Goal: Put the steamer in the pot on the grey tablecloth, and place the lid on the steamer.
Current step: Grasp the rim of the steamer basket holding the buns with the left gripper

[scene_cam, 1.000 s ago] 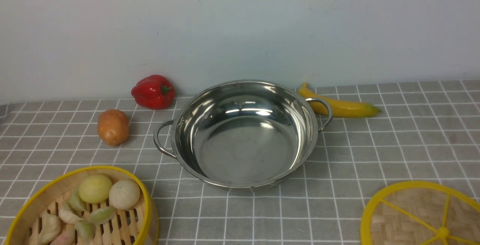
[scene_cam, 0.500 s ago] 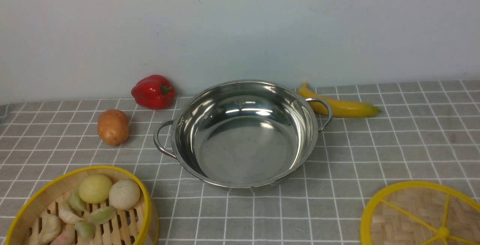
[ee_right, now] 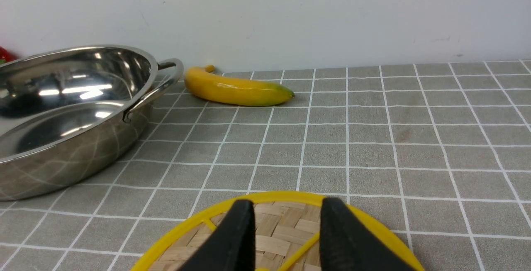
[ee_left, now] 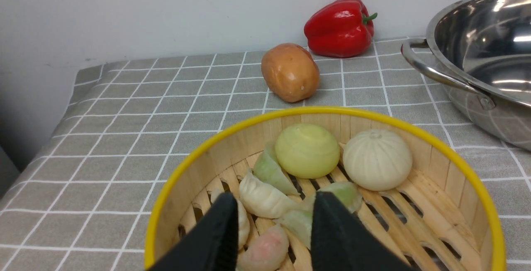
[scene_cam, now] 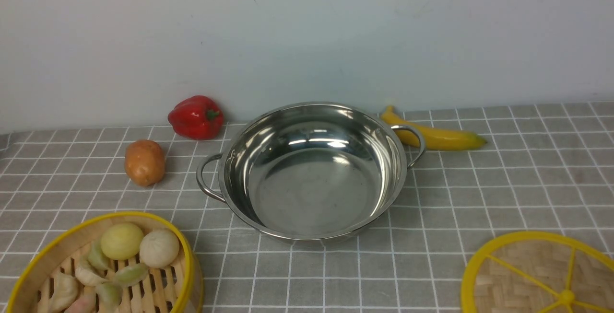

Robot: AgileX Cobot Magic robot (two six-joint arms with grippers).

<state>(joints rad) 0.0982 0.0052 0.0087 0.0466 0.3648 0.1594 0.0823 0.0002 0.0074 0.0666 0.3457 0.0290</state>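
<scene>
The left end effector (ee_left: 274, 199) is hanging over the near side of the steamer (ee_left: 439, 167), its jaws standing apart and gripping nothing. The right end effector (ee_right: 287, 203) is hanging over the lid (ee_right: 282, 229), its jaws likewise parted and gripping nothing. The steamer is sitting at the near left of the grey tablecloth (scene_cam: 503, 179). The lid is lying flat at the near right, and the pot (scene_cam: 383, 159) is standing farther back between them.

The steamer is holding two round buns (ee_left: 376, 165) and several dumplings (ee_left: 265, 198); the pot is showing its bare shiny floor. A potato (scene_cam: 144, 162) and a red pepper (scene_cam: 195, 117) are lying to the pot's left, and a banana (scene_cam: 436, 135) is lying behind its right handle. A pale wall (scene_cam: 307, 30) is backing the desk.
</scene>
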